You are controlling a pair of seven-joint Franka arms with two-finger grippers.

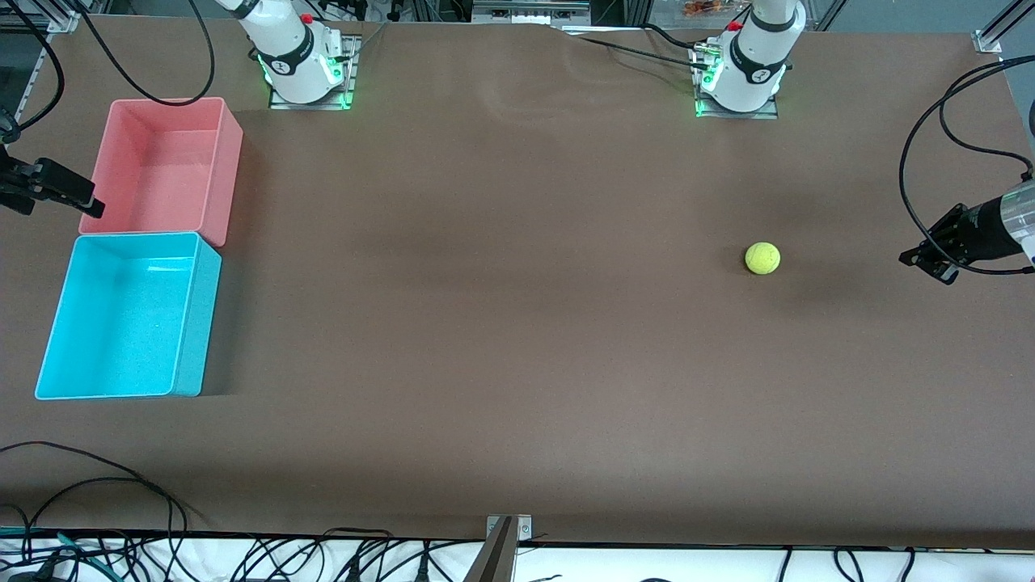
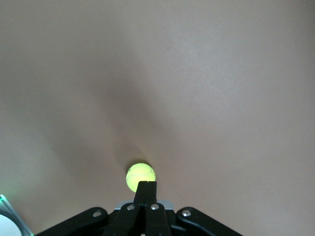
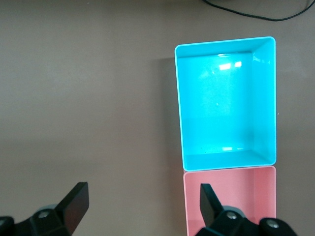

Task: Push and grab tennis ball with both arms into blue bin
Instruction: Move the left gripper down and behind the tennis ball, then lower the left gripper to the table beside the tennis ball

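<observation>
The yellow-green tennis ball [image 1: 762,258] lies on the brown table toward the left arm's end. My left gripper [image 1: 922,260] hangs well above the table beside it, still closer to that end and apart from the ball. In the left wrist view its fingers [image 2: 147,189] are pressed together with nothing between them, and the tennis ball [image 2: 140,174] sits just past their tips. The blue bin [image 1: 121,323] stands empty at the right arm's end. My right gripper [image 1: 77,194] hovers at the pink bin's outer edge. It stands open [image 3: 142,194] and empty, with the blue bin [image 3: 224,103] off to its side.
An empty pink bin [image 1: 162,170] touches the blue bin, farther from the front camera. Both arm bases [image 1: 307,73] [image 1: 740,81] stand along the back edge. Loose cables [image 1: 97,477] lie along the table's front edge. Bare brown table stretches between the ball and the bins.
</observation>
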